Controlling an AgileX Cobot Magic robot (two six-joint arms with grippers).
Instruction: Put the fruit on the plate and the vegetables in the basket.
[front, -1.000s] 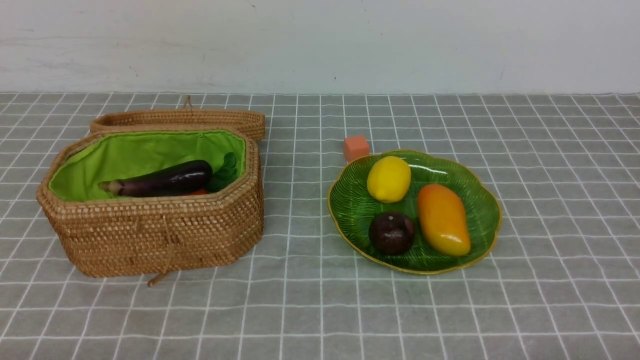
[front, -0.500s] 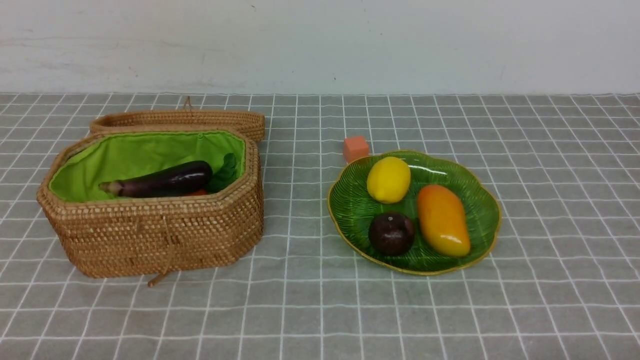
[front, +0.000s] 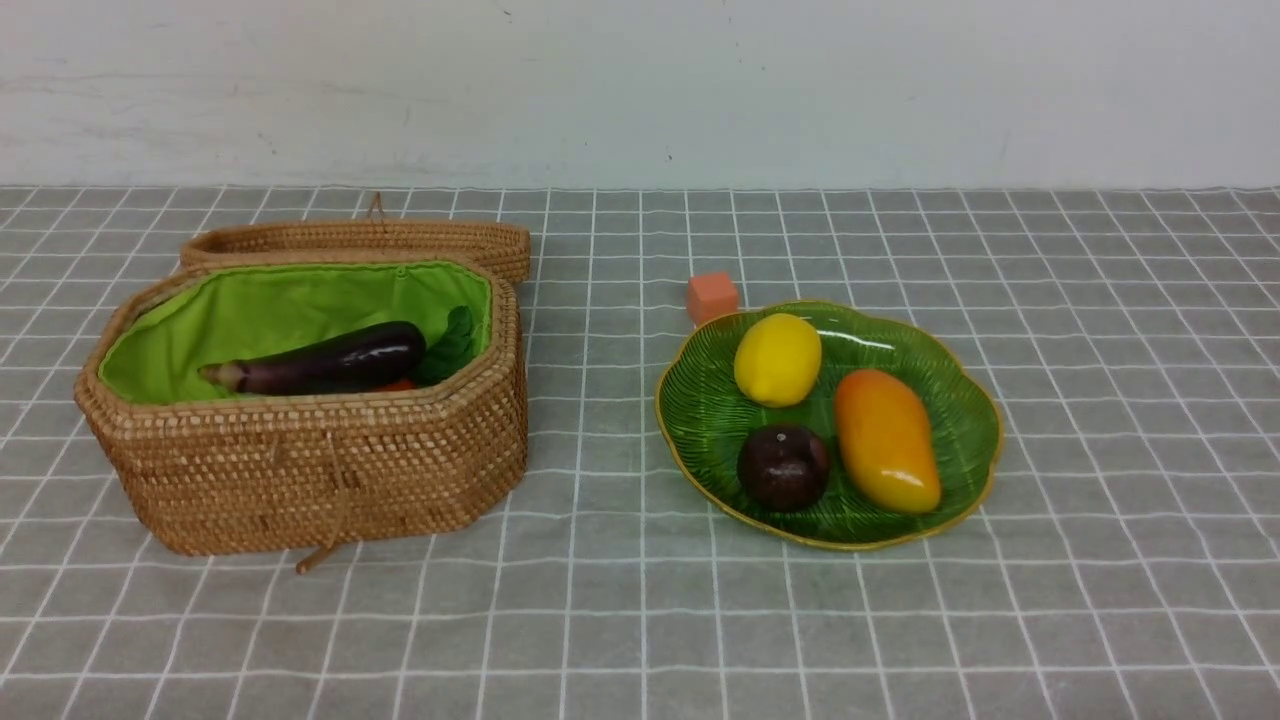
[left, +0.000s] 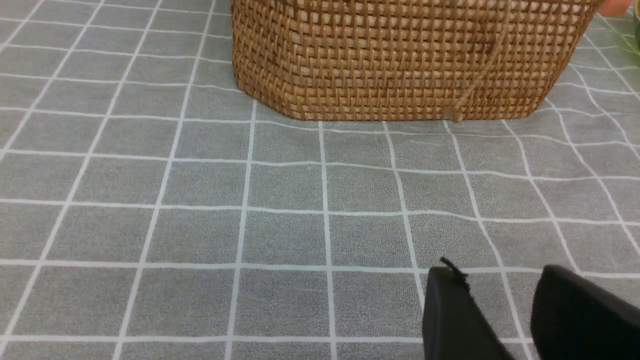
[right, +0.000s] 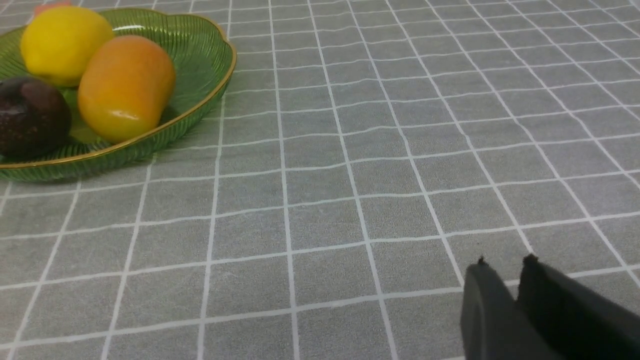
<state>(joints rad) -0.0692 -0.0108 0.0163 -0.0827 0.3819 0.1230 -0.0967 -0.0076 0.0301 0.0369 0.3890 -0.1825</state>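
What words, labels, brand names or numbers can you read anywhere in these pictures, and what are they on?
None: no readable text in any view.
The basket, plate, lemon, mango, plum, eggplant, orange cube and checked tablecloth carry no writing.

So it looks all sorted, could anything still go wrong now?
Perhaps. The plum sits near the plate's front rim, so a bump might roll it off. The radish isn't visible in the basket, so I can't confirm it's there. The orange cube touching the plate's far edge might get mistaken for food.
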